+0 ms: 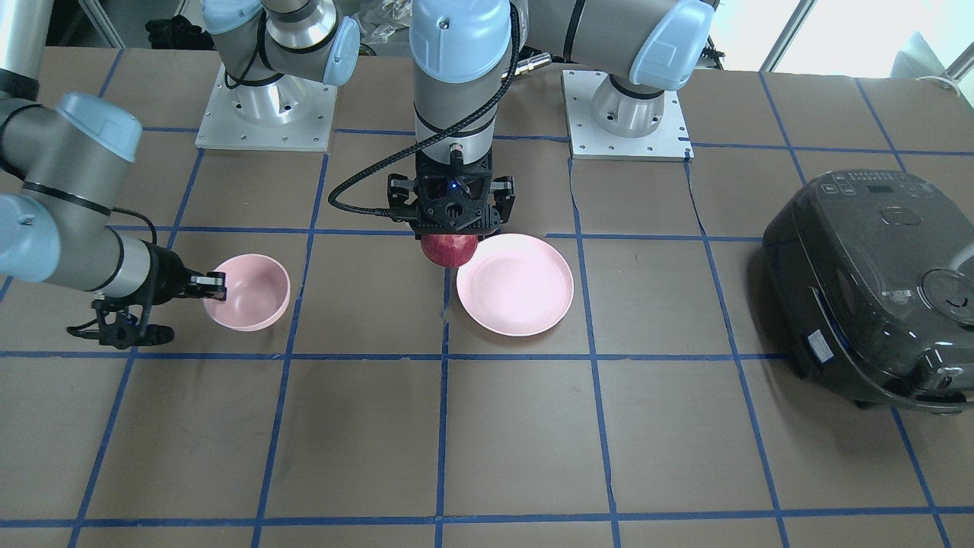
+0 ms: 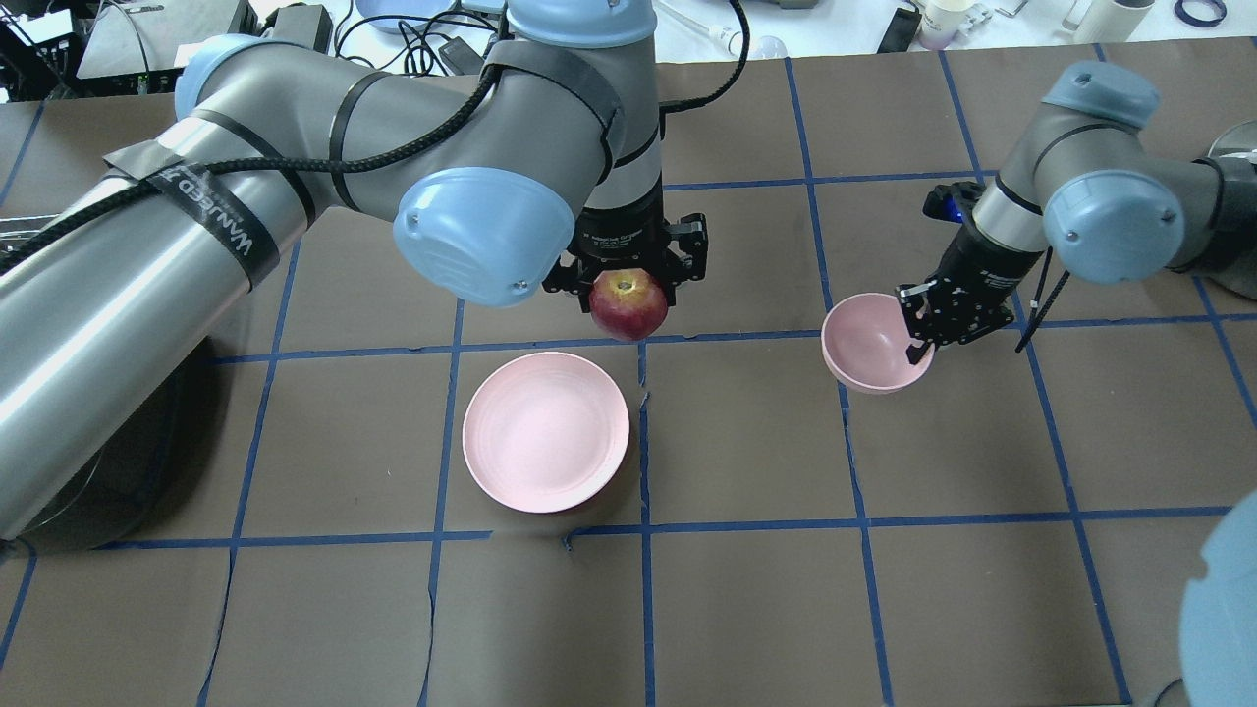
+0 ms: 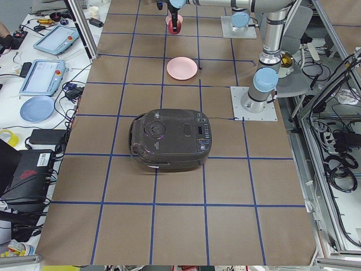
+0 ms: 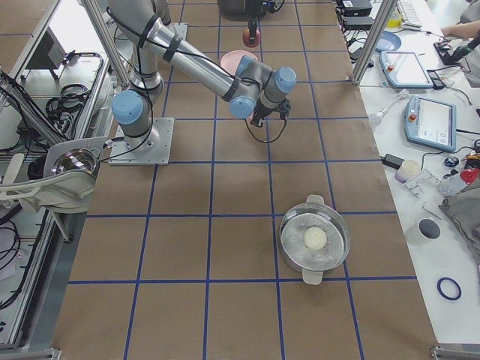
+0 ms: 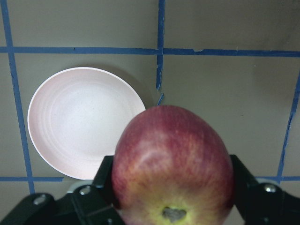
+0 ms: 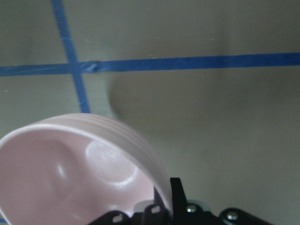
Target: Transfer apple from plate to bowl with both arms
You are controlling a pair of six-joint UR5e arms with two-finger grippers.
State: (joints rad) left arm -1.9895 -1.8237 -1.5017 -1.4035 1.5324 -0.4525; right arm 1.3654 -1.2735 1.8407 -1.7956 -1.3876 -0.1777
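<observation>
Overhead view: the left hand (image 2: 628, 283) clamps the apple (image 2: 628, 306), holding it clear of the plate (image 2: 545, 432), near centre frame. The bowl (image 2: 869, 344) — its rim pinched shut in the right hand (image 2: 928, 329) — lies to the apple's right, still apart from it.

Left wrist view: the apple (image 5: 173, 164) runs off the bottom edge and covers part of the plate (image 5: 65, 117)'s rim. The right wrist view is blurred, its bowl (image 6: 70, 168) cut off left and bottom. From the front, the left gripper (image 1: 452, 232) hides the apple's top
</observation>
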